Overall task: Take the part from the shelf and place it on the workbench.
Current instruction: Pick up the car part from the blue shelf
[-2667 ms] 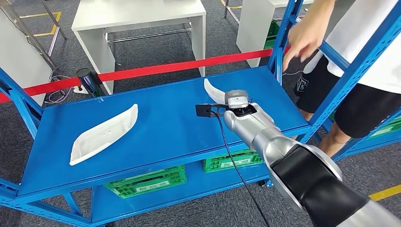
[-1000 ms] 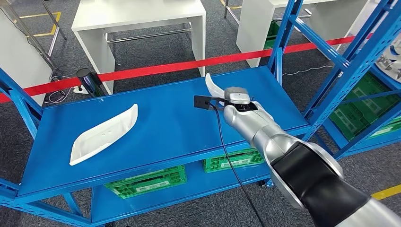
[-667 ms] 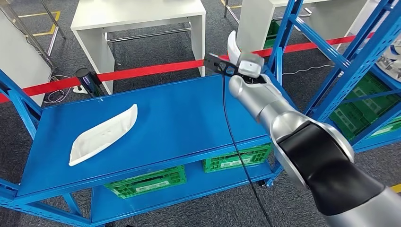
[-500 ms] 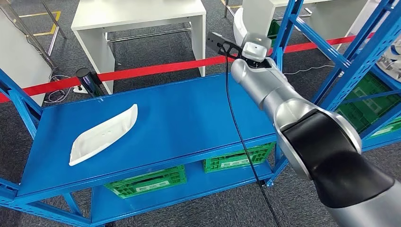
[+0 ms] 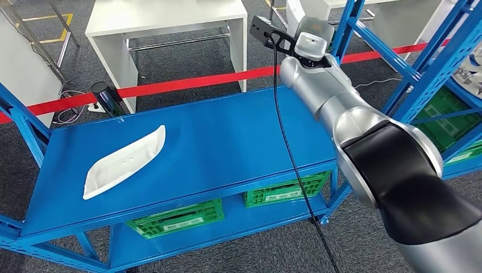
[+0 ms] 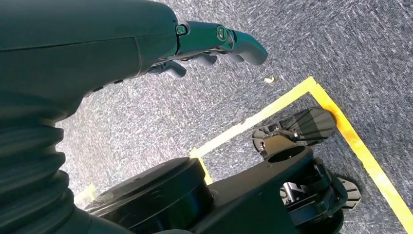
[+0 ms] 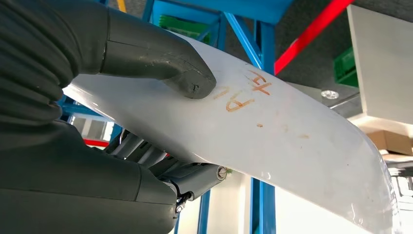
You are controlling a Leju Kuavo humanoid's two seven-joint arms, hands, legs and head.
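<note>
Gripping a white curved part [image 7: 272,141], the right hand [image 7: 146,97] has its thick grey thumb [image 7: 160,61] pressed on one face and its darker fingers [image 7: 190,175] curled under the other; reddish handwriting marks the part just beyond the thumb. From the head view the right arm reaches up toward one o'clock, lifted well clear of the blue shelf [image 5: 227,148], and the wrist [image 5: 310,45] hides most of the held part, so only the wrist camera shows the grip plainly. A black cable [image 5: 290,159] hangs from the wrist down across the shelf's front edge. A second white part [image 5: 122,162] lies flat on the shelf surface at about nine o'clock, well apart from the arm. Green crates [image 5: 176,219] sit on the lower level at six o'clock. A red barrier tape [image 5: 187,84] runs behind the shelf, and a white table [image 5: 165,20] stands beyond it at eleven o'clock. The left hand [image 6: 204,46] hangs over grey carpet with yellow floor tape [image 6: 341,131], grasping nothing, its fingers loosely apart.
</note>
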